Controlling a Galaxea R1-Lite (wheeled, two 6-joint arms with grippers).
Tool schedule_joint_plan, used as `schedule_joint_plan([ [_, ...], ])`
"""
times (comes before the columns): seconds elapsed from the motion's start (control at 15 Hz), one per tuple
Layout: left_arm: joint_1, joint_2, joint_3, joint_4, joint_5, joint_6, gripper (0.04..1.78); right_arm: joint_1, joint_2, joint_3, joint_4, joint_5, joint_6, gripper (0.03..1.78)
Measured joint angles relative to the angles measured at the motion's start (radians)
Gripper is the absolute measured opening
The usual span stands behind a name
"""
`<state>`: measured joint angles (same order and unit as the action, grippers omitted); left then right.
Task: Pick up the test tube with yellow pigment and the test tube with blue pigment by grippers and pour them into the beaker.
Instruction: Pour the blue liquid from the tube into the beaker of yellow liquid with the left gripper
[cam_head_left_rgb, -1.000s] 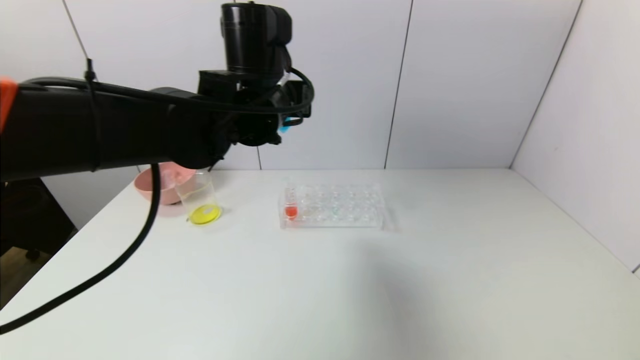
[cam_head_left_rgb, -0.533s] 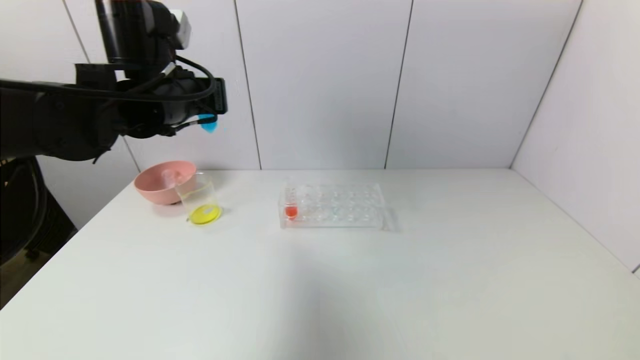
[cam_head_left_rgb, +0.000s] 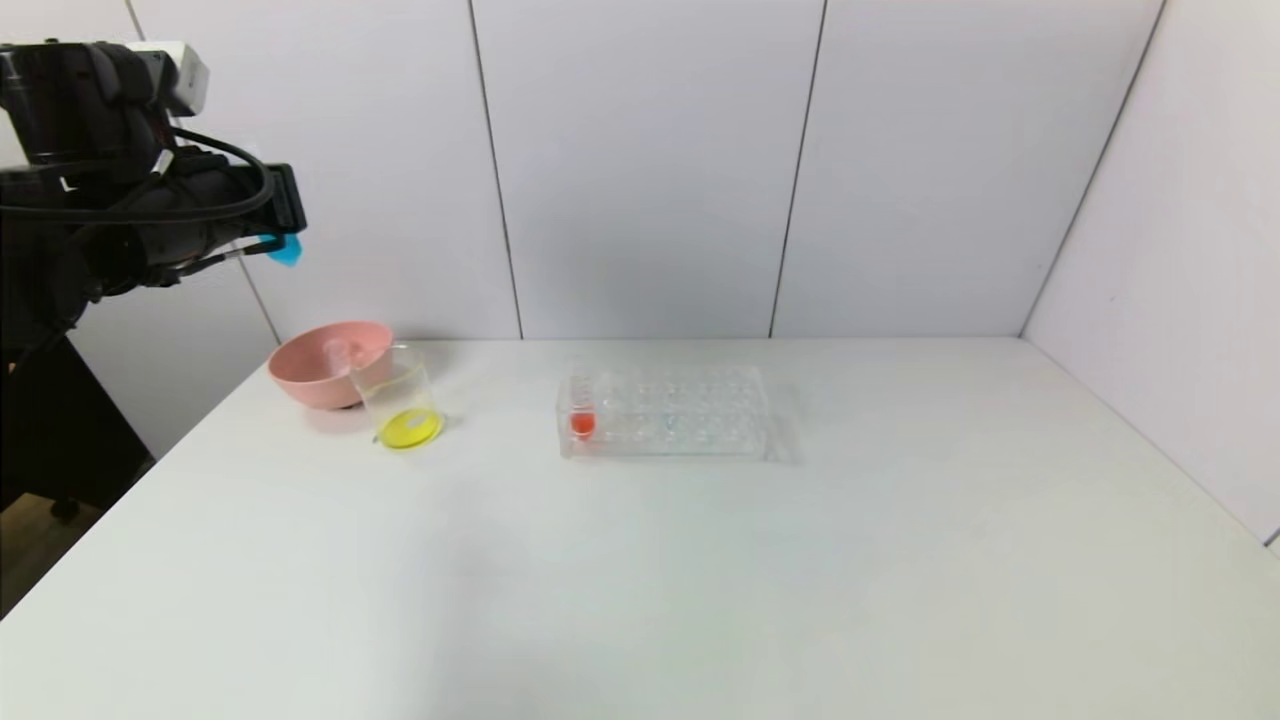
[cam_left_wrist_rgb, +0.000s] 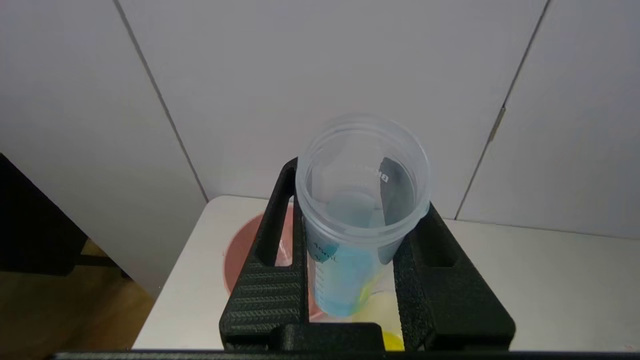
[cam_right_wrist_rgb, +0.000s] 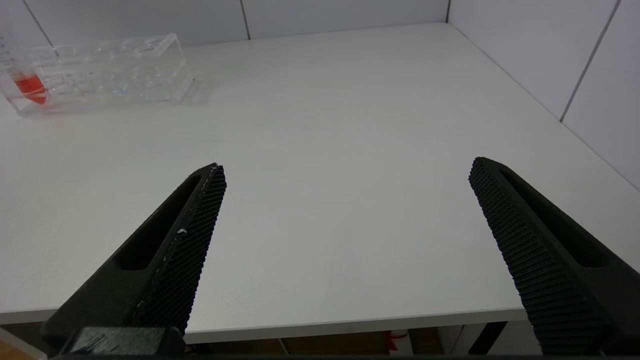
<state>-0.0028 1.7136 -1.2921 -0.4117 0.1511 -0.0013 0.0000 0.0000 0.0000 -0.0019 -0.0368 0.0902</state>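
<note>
- Gripping the test tube with blue pigment (cam_left_wrist_rgb: 350, 240), the left gripper (cam_left_wrist_rgb: 350, 280) is hanging high above the table (cam_head_left_rgb: 700, 580), up and to the left of the pink bowl (cam_head_left_rgb: 325, 365); its jaws are clamping the tube from both sides.
- In the head view the tube's blue tip (cam_head_left_rgb: 285, 250) is poking out below the gripper, well above the bowl.
- Seen from the left wrist, the tube's open mouth is facing the camera, with blue liquid sitting low inside, and the bowl and a patch of yellow are showing beneath it.
- The beaker (cam_head_left_rgb: 400, 405) is standing on the table, touching or just beside the bowl's right front, with yellow liquid pooling at its bottom.
- The clear tube rack (cam_head_left_rgb: 665, 410) is sitting to the right of the beaker, well apart from it, holding a tube with orange-red liquid (cam_head_left_rgb: 581, 415) at its left end.
- The right gripper (cam_right_wrist_rgb: 345, 200) is hovering over the table's near edge, right of the rack, with its jaws spread wide and holding nothing.
- No tube with yellow pigment is identifiable; a faint clear shape inside the bowl is too indistinct to name.
</note>
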Motion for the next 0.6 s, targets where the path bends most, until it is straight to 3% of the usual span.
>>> schedule_joint_plan([
  [0.6,0.185,0.049,-0.009,0.005,-0.236,0.057,0.49,0.0,0.0,0.0,0.0,0.0,0.0,1.77],
])
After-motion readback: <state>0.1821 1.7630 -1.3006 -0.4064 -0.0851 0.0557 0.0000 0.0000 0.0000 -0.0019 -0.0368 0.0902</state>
